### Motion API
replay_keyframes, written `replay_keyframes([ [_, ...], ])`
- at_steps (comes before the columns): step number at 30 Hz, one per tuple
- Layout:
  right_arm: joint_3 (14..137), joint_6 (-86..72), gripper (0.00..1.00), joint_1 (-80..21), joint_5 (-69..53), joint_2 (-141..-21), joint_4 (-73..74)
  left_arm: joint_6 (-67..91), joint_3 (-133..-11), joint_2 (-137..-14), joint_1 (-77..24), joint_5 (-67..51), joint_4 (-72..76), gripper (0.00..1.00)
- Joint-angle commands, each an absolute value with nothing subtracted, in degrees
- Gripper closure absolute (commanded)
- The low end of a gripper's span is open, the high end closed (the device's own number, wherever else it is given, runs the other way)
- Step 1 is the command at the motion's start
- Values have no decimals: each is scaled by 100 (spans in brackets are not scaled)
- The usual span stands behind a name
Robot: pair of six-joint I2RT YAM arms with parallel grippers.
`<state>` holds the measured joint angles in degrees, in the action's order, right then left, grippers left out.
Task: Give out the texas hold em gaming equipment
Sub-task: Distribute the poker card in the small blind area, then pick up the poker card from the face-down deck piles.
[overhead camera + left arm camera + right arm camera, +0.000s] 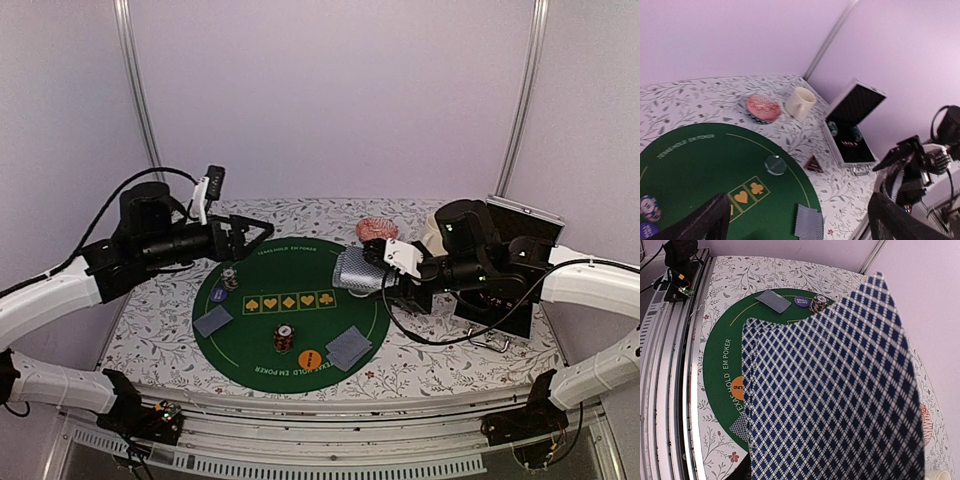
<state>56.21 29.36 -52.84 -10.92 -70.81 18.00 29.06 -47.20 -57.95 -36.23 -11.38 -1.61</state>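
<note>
Blue-backed cards [830, 390], right gripper [372, 270] half-closed on them

The left arm stretches forward and inward, the left gripper [260, 232] raised with its jaws spread wide. The right arm bends in from the right, the right gripper [378, 268] pinching cards [350, 268] aloft.

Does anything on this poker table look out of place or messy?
The black-and-red triangular marker lies off the green mat, on the floral cloth near the open case. A mug and pink bowl, hardly poker gear, stand there too.
</note>
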Motion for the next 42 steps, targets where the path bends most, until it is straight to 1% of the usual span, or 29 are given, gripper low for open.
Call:
replay_keyframes([
  [1,5873,2899,57,-5344,-1218,-7192,1713,2151,-5339,-6878,-4475,-2185,61,2],
  [6,5930,2892,57,-5420,-1222,-7240,1715,1934,-6040,-7639,-5032,-2482,146,2],
  [10,5937,2900,58,-5442,-1228,-7273,1699,1908,-6181,-7925,-5148,-2447,155,2],
  [17,5933,2902,57,-5466,-1248,-7312,1641,1938,-6572,-8410,-5282,-1985,-49,2],
  [21,5919,2909,57,-5464,-1239,-7283,1636,1960,-6762,-8575,-5284,-1495,-391,2],
  [23,5894,2909,57,-5464,-1247,-7250,1619,1951,-6793,-8569,-5282,-1344,-524,3],
  [28,5819,2917,57,-5462,-1209,-7168,1587,1948,-6616,-8327,-5283,-1265,-482,10],
  [31,5792,2918,57,-5466,-1179,-7146,1584,1943,-6525,-8232,-5273,-1271,-478,11],
  [35,5775,2926,57,-5466,-1165,-7120,1584,1951,-6480,-8207,-5279,-1474,-432,11],
  [42,5768,2927,57,-5464,-1147,-7101,1582,2007,-6422,-8122,-5274,-1960,-188,5],
])
